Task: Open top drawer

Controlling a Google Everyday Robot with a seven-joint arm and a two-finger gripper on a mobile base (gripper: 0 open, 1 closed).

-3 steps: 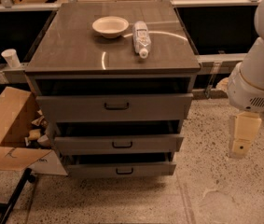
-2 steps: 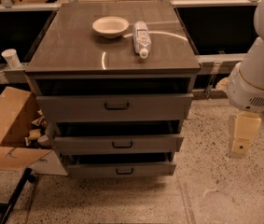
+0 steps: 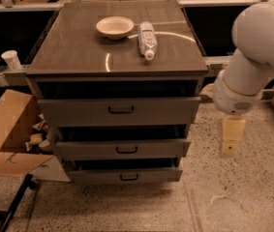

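Note:
The top drawer (image 3: 78, 111) is the tallest and widest dark grey front of the cabinet, with a small black bar handle (image 3: 121, 110) at its centre. It stands pulled out a little, with a dark gap above it. The gripper (image 3: 231, 141) hangs from the white arm (image 3: 257, 52) at the right of the cabinet, pointing down over the floor, apart from the drawer and to the right of its front edge.
A white bowl (image 3: 114, 26) and a lying plastic bottle (image 3: 146, 39) rest on the cabinet top (image 3: 68, 47). Two shallower drawers (image 3: 88, 150) sit below. An open cardboard box (image 3: 8, 134) stands at the left, with a paper cup (image 3: 12, 59) behind it.

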